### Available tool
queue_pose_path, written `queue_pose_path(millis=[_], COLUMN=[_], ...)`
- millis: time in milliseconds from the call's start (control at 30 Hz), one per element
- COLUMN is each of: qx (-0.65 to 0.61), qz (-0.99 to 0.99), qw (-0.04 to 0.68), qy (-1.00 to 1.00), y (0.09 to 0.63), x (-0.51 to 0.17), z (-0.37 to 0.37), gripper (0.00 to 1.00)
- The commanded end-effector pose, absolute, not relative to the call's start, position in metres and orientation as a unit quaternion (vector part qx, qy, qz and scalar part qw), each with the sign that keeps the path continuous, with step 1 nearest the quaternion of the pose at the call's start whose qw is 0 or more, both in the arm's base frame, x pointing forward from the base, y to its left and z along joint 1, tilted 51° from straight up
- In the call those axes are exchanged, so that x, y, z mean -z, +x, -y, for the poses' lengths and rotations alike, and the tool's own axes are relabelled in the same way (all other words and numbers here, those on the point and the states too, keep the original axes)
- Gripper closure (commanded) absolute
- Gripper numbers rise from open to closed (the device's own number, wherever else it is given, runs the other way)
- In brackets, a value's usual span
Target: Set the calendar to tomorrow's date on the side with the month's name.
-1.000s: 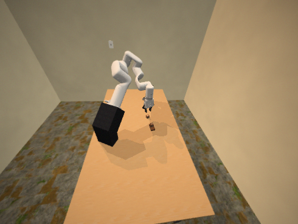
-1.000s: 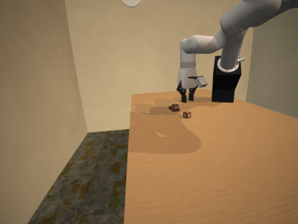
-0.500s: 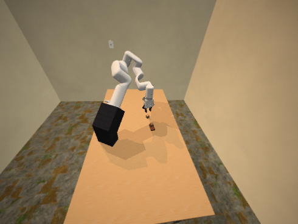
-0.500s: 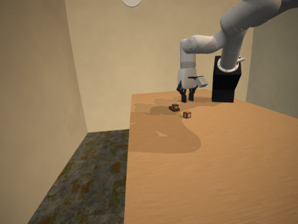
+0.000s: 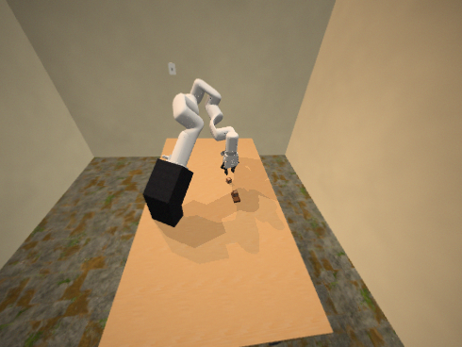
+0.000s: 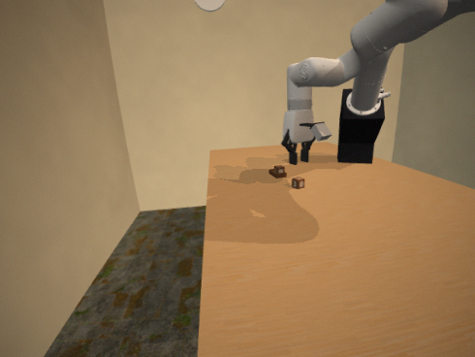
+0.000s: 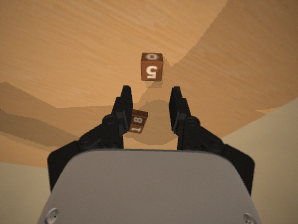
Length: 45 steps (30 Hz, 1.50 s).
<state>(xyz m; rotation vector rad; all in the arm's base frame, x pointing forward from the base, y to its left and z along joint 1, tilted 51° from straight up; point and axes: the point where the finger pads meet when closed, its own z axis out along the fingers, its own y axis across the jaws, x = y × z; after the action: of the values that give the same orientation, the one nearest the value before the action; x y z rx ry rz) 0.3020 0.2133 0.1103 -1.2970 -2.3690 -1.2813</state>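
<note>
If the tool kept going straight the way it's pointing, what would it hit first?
Probably the loose cube below the tool, though depth is unclear; it might just miss and meet the table.
</note>
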Motion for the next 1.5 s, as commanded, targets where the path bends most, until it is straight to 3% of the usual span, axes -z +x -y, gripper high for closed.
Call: queue_pose_path(millis=[0,1467], qx=[0.428,0.428], qz=[0.79,0.79], qw=[0.075,0.075], qy=[-0.433,-0.433], y=[0.303,0.314], x=[-0.108,-0.081], z=[-0.215,-0.248], gripper=[0.51,0.51])
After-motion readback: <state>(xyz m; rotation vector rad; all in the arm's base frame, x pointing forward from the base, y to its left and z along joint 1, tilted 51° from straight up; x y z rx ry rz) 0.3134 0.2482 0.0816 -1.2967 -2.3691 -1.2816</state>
